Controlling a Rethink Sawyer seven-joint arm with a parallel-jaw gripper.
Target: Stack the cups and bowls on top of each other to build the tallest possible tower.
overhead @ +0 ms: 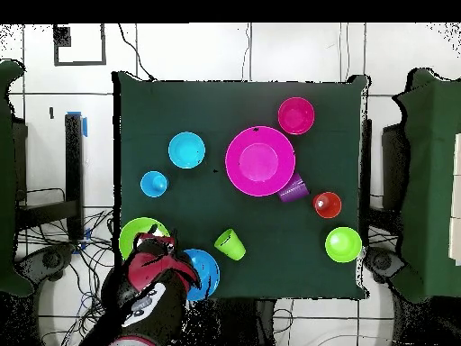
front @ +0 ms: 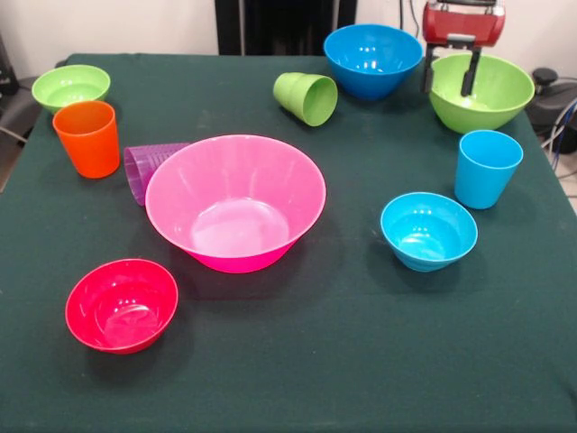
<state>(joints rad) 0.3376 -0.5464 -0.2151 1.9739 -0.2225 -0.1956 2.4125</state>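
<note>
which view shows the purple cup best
The front view: the purple cup lies on its side behind the pink bowl, ribbed wall visible. Overhead it is only a small purple patch at the pink bowl's rim.

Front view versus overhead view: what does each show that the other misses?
Only the front view shows the tool with its fingers apart over the medium green bowl, and that the light green cup and purple cup lie tipped over. Only the overhead view shows the arm reaching in, and the floor and cables around the table. Both show the large pink bowl empty, nothing stacked yet.
</note>
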